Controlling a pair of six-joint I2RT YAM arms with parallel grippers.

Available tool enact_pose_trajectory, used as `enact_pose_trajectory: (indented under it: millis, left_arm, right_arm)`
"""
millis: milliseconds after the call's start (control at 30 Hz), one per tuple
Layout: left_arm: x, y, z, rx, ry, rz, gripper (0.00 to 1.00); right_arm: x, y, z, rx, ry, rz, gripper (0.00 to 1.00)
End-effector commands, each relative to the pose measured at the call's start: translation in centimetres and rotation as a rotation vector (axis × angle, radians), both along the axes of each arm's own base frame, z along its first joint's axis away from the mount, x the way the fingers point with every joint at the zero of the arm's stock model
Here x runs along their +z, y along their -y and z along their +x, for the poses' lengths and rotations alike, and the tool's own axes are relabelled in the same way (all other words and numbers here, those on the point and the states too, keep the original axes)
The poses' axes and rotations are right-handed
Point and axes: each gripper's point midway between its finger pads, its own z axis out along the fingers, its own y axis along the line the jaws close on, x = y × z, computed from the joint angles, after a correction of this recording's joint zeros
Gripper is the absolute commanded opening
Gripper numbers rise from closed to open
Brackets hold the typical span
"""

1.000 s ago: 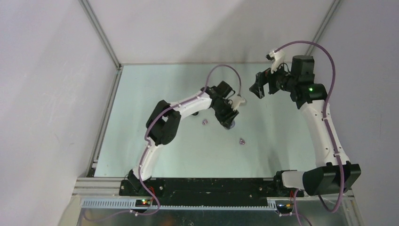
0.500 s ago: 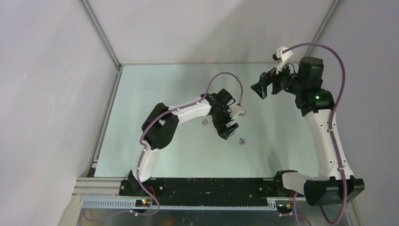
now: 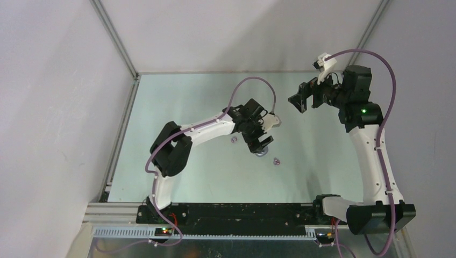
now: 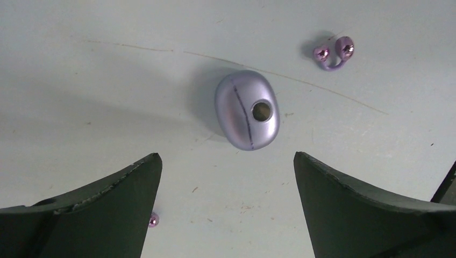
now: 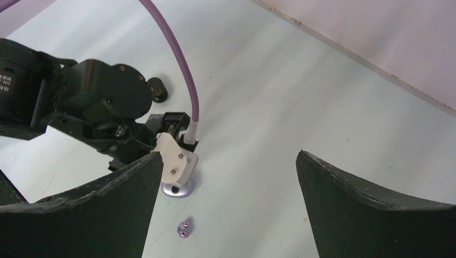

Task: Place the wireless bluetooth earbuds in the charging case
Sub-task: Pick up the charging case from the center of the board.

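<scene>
The left gripper (image 4: 227, 161) hangs low over the table (image 4: 80, 64) with its jaws spread wide and nothing between them. The right gripper (image 5: 228, 161) is held up well off to the far right, equally wide and empty.

The charging case (image 4: 247, 110), a smooth lilac pebble, lies on the table just ahead of the left fingers. From the seam running round it I'd say it is shut, though I cannot tell whether the dark round spot on top is a button or a hole. One earbud (image 4: 333, 52), two lilac beads on a curved bridge, lies near the case on its far side. The second earbud (image 4: 153, 219) shows just beside the finger at the left of the wrist view, mostly hidden by it.

Plenty can go wrong from here:
- **The case squirts out:** it is rounded and glossy, so a pinch that lands off its middle is likely to skid or spin it away rather than grip it.
- **The hidden earbud gets swept:** a closing finger may flick it across the table.
- **The earbuds are hard to pick up:** they are tiny against these broad pads, so a pick could roll one aside or trap it crooked.
- **The lid is in the way:** if it really is shut, nothing goes in until it is opened.
</scene>
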Motion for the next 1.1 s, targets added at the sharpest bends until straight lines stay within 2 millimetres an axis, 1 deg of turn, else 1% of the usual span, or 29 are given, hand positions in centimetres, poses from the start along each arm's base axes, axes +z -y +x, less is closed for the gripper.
enact_pose_trajectory:
  millis: [0,133,200,333,467,667,733,833,867,967,1000,1033,1067]
  left_arm:
    - [0.3,1.9,-1.0,-0.001,0.037,-0.013,0.99]
    - [-1.4,1.6,0.2,0.048,0.073,0.053,0.99]
    - [-1.7,1.4,0.8,0.067,0.098,0.067,1.00]
    - [-2.5,1.1,1.4,0.085,0.118,0.100,0.99]
    - [-2.8,0.4,2.5,0.110,0.167,0.142,0.99]
    - [-2.8,-0.8,4.1,0.172,0.238,0.179,0.99]
    - [-2.5,-1.1,4.6,0.196,0.237,0.170,0.99]
    - [-2.1,-1.4,5.0,0.229,0.219,0.148,0.99]
    - [-2.1,-1.7,5.3,0.238,0.213,0.144,0.99]
    - [-1.6,-1.7,5.3,0.249,0.186,0.106,0.99]
    - [-1.6,-1.9,5.3,0.255,0.183,0.102,0.99]
    - [-1.4,-1.9,5.4,0.263,0.181,0.094,0.99]
    - [-1.4,-2.0,5.5,0.272,0.181,0.089,0.99]
  right_arm:
    - [0.7,-0.1,0.0,0.010,0.028,0.008,0.99]
    - [0.8,-0.2,-0.3,0.017,0.032,0.011,1.00]
    - [0.8,-0.3,-0.4,0.020,0.031,0.013,0.99]
    - [0.8,-0.3,-0.5,0.024,0.031,0.014,1.00]
    - [0.7,-0.3,-0.5,0.023,0.032,0.010,1.00]
    - [0.0,-0.1,-0.1,0.019,0.016,0.000,0.99]
    - [-0.5,-0.1,0.2,0.021,0.003,-0.001,0.99]
    - [-1.8,-0.1,1.0,0.026,-0.036,0.003,0.99]
    - [-2.5,0.1,1.4,0.026,-0.061,0.006,0.99]
    - [-4.0,-0.2,2.0,0.055,-0.114,0.026,0.99]
    - [-4.9,0.4,2.6,0.039,-0.145,0.034,0.99]
    - [-5.3,0.6,2.8,0.035,-0.158,0.037,0.99]
    - [-6.2,0.8,3.3,0.032,-0.188,0.045,0.99]
